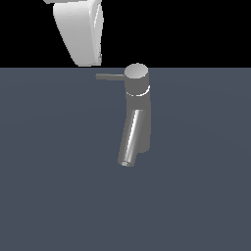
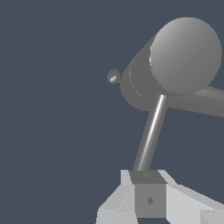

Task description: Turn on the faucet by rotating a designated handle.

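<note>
The faucet (image 1: 138,110) stands upright on the dark floor, a grey cylinder with a round flat cap, a pale ring below it and a slanted spout (image 1: 130,139). The handle (image 1: 110,76), a thin grey rod, juts from the cap toward the exterior view's left. My white gripper (image 1: 96,61) hangs just above and slightly behind the handle's free end. In the wrist view the faucet cap (image 2: 186,54) is large, and the handle (image 2: 151,131) runs from it down to my gripper (image 2: 148,186). The fingers stand together with no gap and hold nothing.
The flat dark grey-blue floor (image 1: 54,186) spreads all around the faucet. A small grey ball (image 2: 113,76) shows beside the faucet body in the wrist view. The spout (image 2: 205,100) passes under the cap there.
</note>
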